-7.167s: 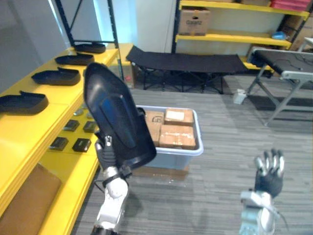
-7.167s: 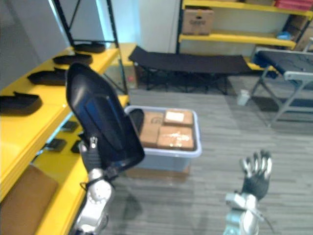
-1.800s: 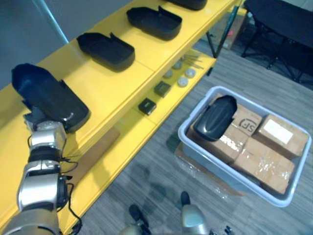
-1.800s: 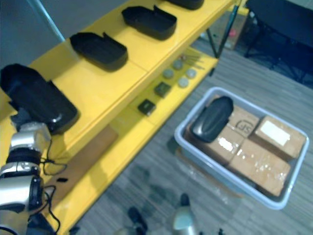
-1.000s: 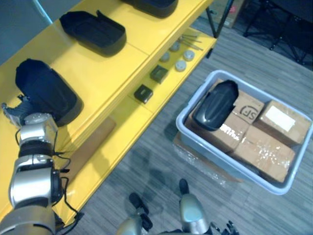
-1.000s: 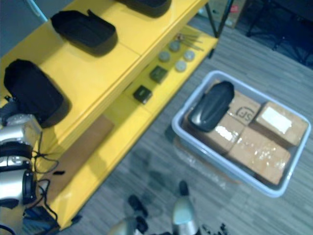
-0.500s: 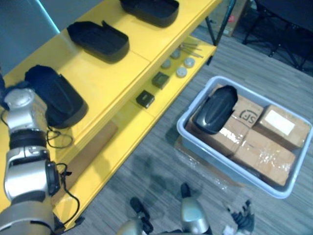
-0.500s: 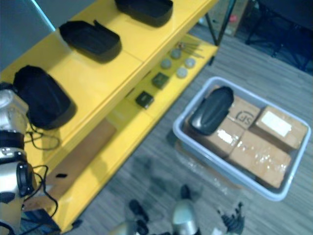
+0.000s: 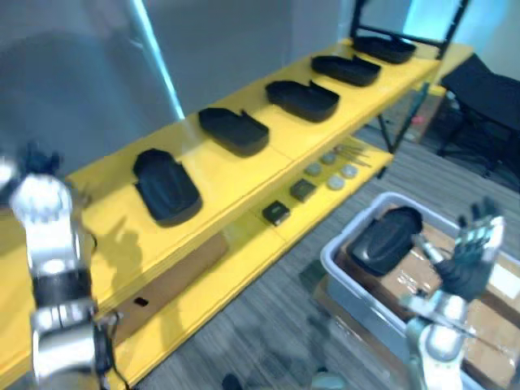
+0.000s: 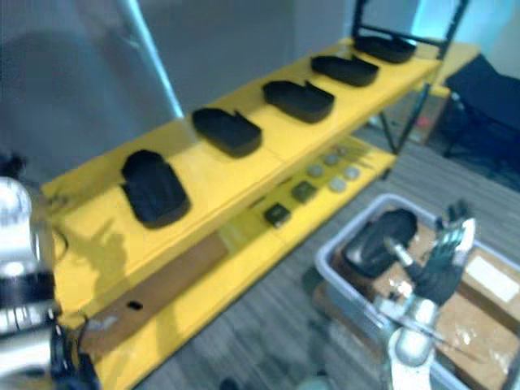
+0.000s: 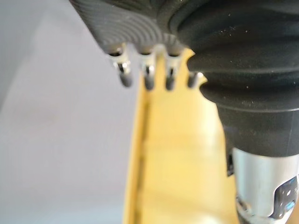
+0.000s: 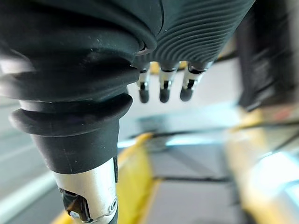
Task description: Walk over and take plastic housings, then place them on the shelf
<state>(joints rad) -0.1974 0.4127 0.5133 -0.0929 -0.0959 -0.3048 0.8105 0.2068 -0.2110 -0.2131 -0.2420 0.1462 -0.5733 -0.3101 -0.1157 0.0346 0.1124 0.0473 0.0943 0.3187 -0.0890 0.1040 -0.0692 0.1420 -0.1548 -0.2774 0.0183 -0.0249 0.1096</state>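
Several black plastic housings lie in a row on the yellow shelf (image 9: 236,175); the nearest housing (image 9: 166,187) rests free at the row's near end. My left hand (image 9: 34,161) is raised at the left, apart from that housing, and its fingers (image 11: 147,77) are straight with nothing in them. Another black housing (image 9: 386,240) lies in the grey bin (image 9: 348,226) at the lower right. My right hand (image 9: 471,256) is held up open over the bin, fingers (image 12: 161,88) spread and empty.
Taped cardboard boxes (image 9: 504,284) fill the rest of the bin. On the lower shelf level lie small dark blocks (image 9: 276,213), round discs (image 9: 335,183) and a brown board (image 9: 171,276). A black cot (image 9: 487,89) stands at the far right.
The view has swung up along the shelf. My left hand has drawn back from the nearest housing, which stays on the shelf. My right hand has come into view over the bin.
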